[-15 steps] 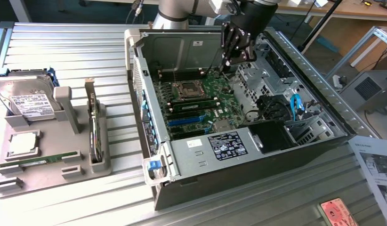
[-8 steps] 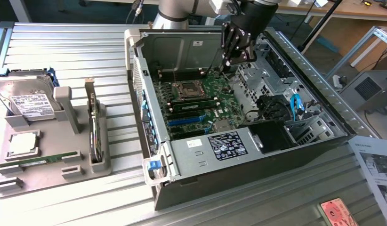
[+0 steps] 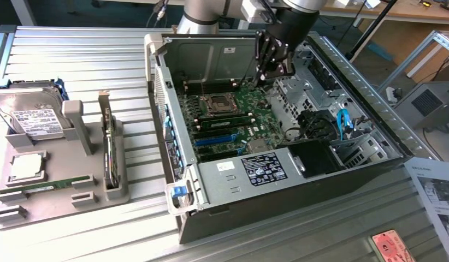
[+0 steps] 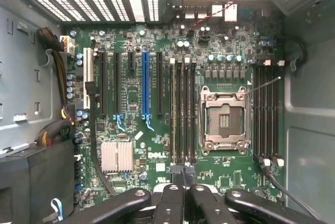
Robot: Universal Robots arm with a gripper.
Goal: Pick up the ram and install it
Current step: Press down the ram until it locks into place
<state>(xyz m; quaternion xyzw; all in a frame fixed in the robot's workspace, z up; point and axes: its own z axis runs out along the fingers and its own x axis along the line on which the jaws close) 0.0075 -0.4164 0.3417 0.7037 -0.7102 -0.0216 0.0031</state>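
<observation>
A long green ram stick (image 3: pixel 46 186) lies flat in the grey fixture tray (image 3: pixel 93 194) at the exterior view's left. Another green ram stick (image 3: pixel 224 117) stands seated in a black memory slot beside the CPU socket (image 3: pixel 218 101) on the motherboard; the wrist view shows it edge-on as a thin strip (image 4: pixel 173 114). My gripper (image 3: pixel 270 73) hangs inside the open computer case (image 3: pixel 232 185), above the motherboard's far side, apart from both sticks. In the wrist view its black fingers (image 4: pixel 172 192) meet, so the gripper (image 4: pixel 183 174) is shut with nothing between them.
On the tray stand a silver hard drive (image 3: pixel 31 114), a card with a metal bracket (image 3: pixel 108 147) on edge, and a square processor chip (image 3: pixel 26 165). Case walls, a drive cage (image 3: pixel 312 98) and cables crowd the case's right. A paper sheet (image 3: pixel 436 191) and red tag (image 3: pixel 392 245) lie outside.
</observation>
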